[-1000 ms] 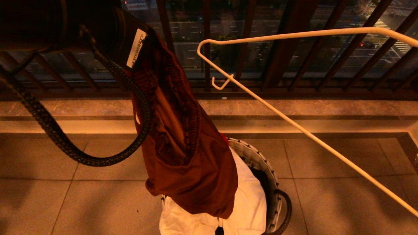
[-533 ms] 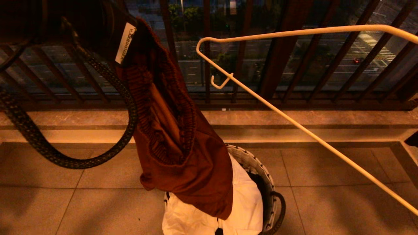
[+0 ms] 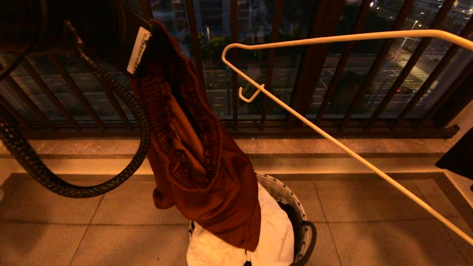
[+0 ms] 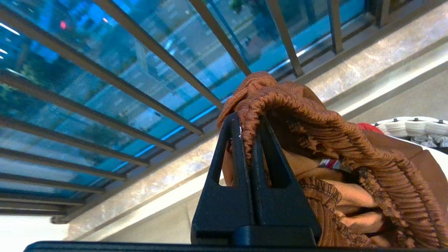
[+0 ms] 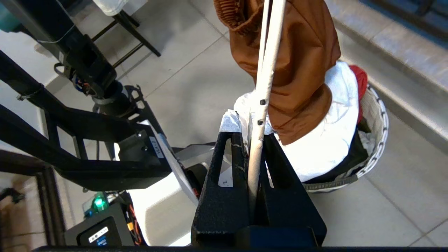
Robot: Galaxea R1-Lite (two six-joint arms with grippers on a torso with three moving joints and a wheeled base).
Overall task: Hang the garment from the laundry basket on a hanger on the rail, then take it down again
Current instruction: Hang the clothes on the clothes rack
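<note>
The garment (image 3: 199, 177), rust-brown shorts, hangs by its gathered waistband from my left gripper (image 4: 249, 122), which is shut on the elastic at the upper left of the head view. Its lower end drapes just over the laundry basket (image 3: 297, 207) on the floor. The hanger (image 3: 332, 140), thin and white, slants across the right half of the head view, clear of the garment. My right gripper (image 5: 252, 140) is shut on one of the hanger's (image 5: 264, 87) wire arms. The basket's patterned rim (image 5: 379, 119) lies below the garment (image 5: 301, 70). The rail is out of view.
A white cloth (image 3: 273, 236) and dark cloth fill the basket. A dark barred railing (image 3: 314, 66) and stone ledge (image 3: 332, 147) run behind. A braided cable (image 3: 111, 177) loops at left. A black garment (image 3: 458, 155) hangs at the right edge. My base (image 5: 105, 140) stands close by.
The whole head view has shifted: floor, ledge and basket sit lower in the picture and more of the railing shows, so the camera moved. Both grips are unchanged.
</note>
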